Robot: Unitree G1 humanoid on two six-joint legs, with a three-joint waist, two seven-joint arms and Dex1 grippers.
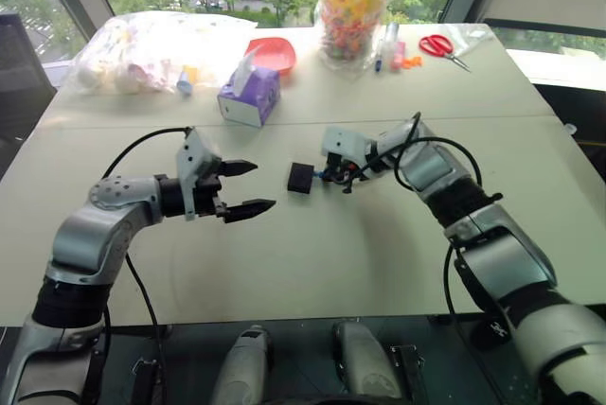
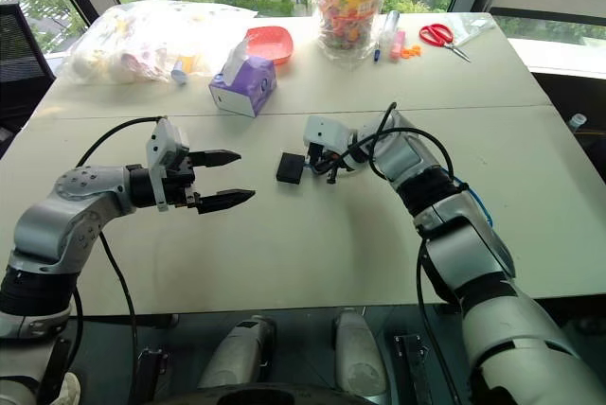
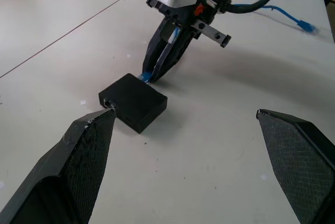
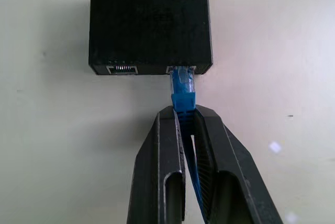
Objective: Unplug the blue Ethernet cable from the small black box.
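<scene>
Right tool point(image 4: 184, 116) clamped on blue cable point(image 4: 182, 89), plug still in black box point(image 4: 150, 22).
Box lies flat mid-bench point(image 1: 312, 263), between both arms. Left tool point(image 1: 249, 187) spread wide, empty, near box, not touching.

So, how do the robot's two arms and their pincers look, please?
Both arms have silver-grey shells with black joint sections, and a thick black cable loops along each. Each wrist carries a white block. The left pincer and right pincer each have two black tapered fingers with finely textured inner faces.
</scene>
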